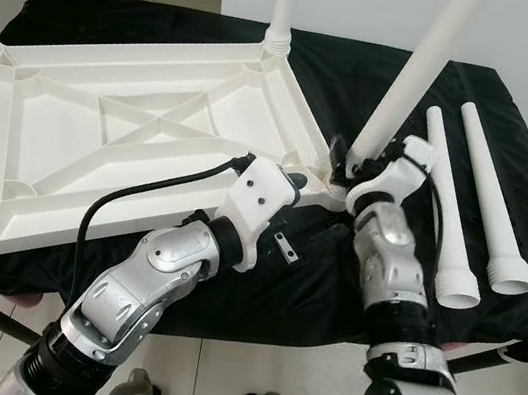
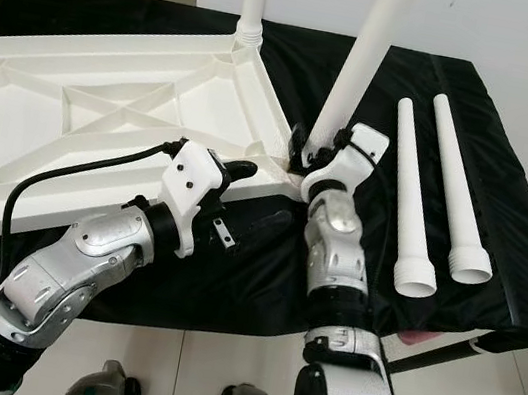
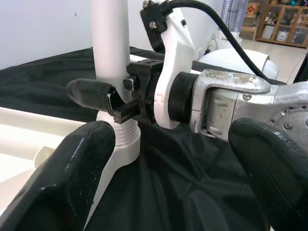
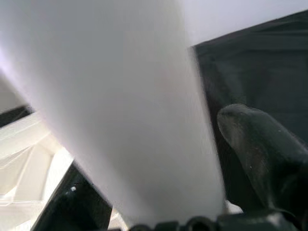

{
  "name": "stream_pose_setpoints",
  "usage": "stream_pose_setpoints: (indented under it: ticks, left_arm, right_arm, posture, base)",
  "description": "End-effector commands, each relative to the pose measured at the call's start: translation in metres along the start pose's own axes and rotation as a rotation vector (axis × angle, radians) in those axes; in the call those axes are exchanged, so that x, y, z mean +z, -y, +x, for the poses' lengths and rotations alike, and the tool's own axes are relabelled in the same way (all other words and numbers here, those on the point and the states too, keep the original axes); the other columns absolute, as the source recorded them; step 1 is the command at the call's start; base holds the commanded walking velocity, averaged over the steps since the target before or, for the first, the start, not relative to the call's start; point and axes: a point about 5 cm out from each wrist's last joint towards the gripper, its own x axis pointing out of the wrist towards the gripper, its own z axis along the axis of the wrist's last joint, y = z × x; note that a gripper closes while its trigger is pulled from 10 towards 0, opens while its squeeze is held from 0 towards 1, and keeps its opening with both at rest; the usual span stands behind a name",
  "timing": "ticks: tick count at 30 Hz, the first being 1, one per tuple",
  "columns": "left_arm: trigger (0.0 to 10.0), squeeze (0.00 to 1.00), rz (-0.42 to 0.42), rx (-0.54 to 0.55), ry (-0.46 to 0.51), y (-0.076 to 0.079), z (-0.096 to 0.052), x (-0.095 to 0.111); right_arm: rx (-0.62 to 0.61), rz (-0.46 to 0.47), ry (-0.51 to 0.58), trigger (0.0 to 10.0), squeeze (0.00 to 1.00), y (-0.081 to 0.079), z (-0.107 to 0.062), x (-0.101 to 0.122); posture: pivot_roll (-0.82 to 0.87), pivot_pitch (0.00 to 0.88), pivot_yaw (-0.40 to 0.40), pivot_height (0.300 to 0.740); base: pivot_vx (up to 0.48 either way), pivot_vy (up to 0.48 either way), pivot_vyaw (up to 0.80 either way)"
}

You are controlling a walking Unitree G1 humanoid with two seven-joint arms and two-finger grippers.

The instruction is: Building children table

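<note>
**Right claw stands open around a leg at the tabletop's corner socket; left claw waits open beside it**

The left claw (image 1: 299, 181) sits low at the near edge of the upturned white tabletop (image 1: 103, 130), its fingers (image 3: 82, 178) spread wide and holding nothing. Directly ahead of it stands the socket at the tabletop's near right corner, where the threaded foot of a white leg (image 1: 417, 71) meets the plastic. Behind and to its left the ribbed underside of the tabletop stretches across the black-draped bench (image 1: 520, 119), and at the far corner a second leg (image 1: 285, 3) stands upright in its socket.

Just to the right of the left claw, the right claw (image 1: 343, 160) is open around the lower end of the near leg, its black fingers not gripping the white tube. That leg leans away from the claw, tilting to the right as it rises.

Further right of the right claw, well apart from it, two loose legs (image 1: 448, 218) lie side by side on the cloth, wide ends toward the robot.
</note>
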Motion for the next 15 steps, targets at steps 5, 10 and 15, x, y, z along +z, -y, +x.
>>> stream_pose_setpoints:
  ticks: [5,10,15]
  left_arm:
    - [10.0,0.00,0.007,-0.033,0.004,0.002,0.000,0.003]
    - [10.0,0.00,0.008,-0.034,0.005,0.002,0.000,0.003]
    - [10.0,0.00,0.008,-0.030,0.007,0.001,0.001,0.004]
  right_arm:
    - [0.225,-0.056,-0.070,10.0,0.00,0.008,0.002,-0.006]
    - [0.339,-0.128,-0.140,10.0,0.00,0.021,0.001,-0.012]
    - [0.364,-0.196,-0.172,0.0,0.00,0.036,0.002,-0.012]
  posture:
    - [-0.09,0.054,-0.021,0.740]
    - [-0.08,0.047,-0.025,0.740]
    - [-0.08,0.039,-0.025,0.740]
  base:
    - [0.000,0.000,0.00]
    - [0.000,0.000,0.00]
    - [0.000,0.000,0.00]
